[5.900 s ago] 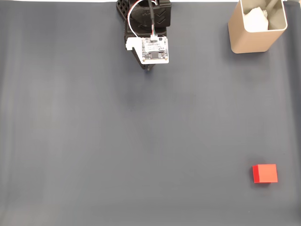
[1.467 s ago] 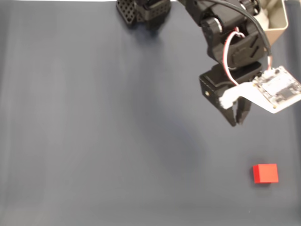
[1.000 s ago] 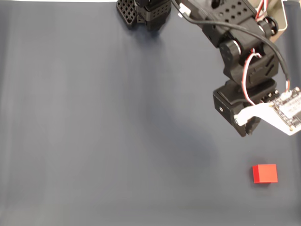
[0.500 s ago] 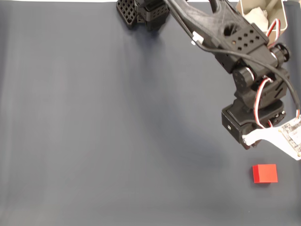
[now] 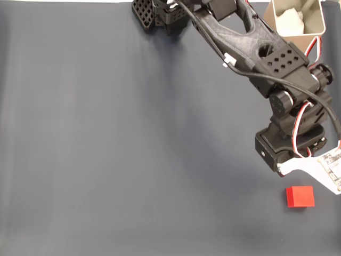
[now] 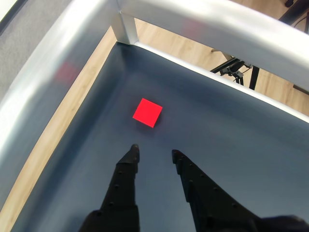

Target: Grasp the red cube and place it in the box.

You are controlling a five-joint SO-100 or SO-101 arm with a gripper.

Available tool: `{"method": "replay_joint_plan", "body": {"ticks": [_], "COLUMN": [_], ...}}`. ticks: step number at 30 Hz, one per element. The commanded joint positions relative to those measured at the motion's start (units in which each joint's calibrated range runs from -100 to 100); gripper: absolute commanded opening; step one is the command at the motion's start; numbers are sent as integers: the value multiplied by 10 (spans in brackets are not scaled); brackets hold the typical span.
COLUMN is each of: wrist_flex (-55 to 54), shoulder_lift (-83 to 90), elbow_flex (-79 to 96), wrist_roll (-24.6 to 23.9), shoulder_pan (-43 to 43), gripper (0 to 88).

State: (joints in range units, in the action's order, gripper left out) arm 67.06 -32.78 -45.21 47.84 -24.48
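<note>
Two black fingers of the tool [image 6: 153,153] enter the wrist view from the bottom edge, their tips set apart with a bare gap of desk between them. Nothing is held. The red cube [image 6: 147,112] lies just beyond the tips, toward 12 o'clock, flat on the dark grey mat [image 6: 231,145] and turned so one corner points back at the fingers; it is clear of both tips. Past the cube, a pale metal frame rail [image 6: 203,19] runs across the top of the wrist view, with a wooden floor [image 6: 183,46] beyond the mat's edge.

In the fixed view, the red cube [image 5: 300,196] sits near the 5 o'clock corner of the mat, untouched. The arm's wrist housing [image 5: 290,144], black with red and white wires, hangs above the mat just toward 11 o'clock of the cube, and a white circuit board [image 5: 331,166] projects at the right edge. The arm [image 5: 245,40] stretches back toward its base [image 5: 160,13] at 12 o'clock. The box [image 5: 296,17], tan with a pale interior holding something white, stands upright at the 1 o'clock corner, well apart from the cube.
</note>
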Motion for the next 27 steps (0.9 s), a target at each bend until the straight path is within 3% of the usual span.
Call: {"method": "replay_joint_plan", "body": {"ticks": [1,10,27], "wrist_flex": [2,-1,-2], "shoulder_lift": [-2,-50,-183], "elbow_flex": [-47,-116,-271], "wrist_roll": [-7,-5,-2], "shoulder_pan": [0,1,8], "gripper": [222,294,340]}}
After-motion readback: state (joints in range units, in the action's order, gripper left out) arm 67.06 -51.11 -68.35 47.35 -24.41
